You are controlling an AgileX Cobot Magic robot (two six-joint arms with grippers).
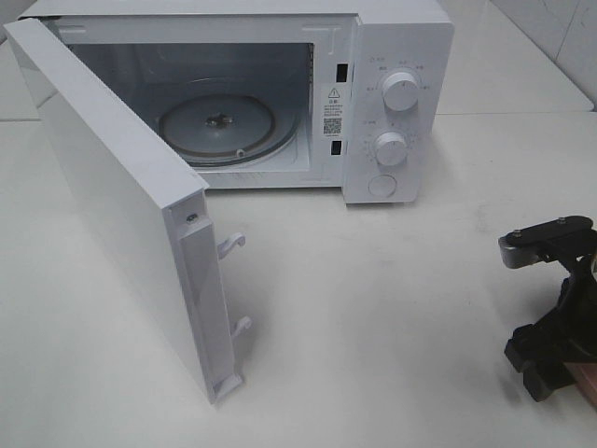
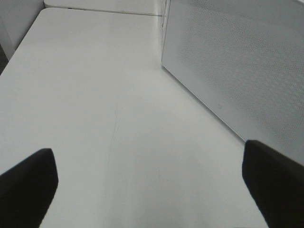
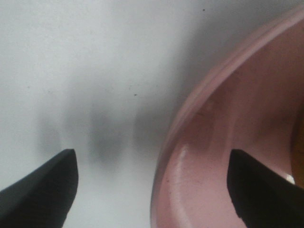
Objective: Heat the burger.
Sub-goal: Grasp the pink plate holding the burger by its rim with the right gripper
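Okay, R gripper (image 3: 152,159) hangs low w/ fingers spread wide, clamped on nothing: one finger over bare table (image 3: 71,57), the other over the pink plate (image 3: 213,142). The burger (image 3: 300,161) shows only as a yellowish sliver on the plate just past that finger, can't tell more. L gripper (image 2: 147,152) is spread wide too, empty, w/ the microwave (image 2: 237,71) door just beside one finger. Microwave door (image 1: 103,187) stands open, between the two grippers.

A white microwave (image 1: 396,37) stands on the white table (image 1: 392,308) with its door (image 1: 112,187) swung wide open, baring the glass turntable (image 1: 219,126), and a pink plate (image 3: 223,156) lies well apart from it.
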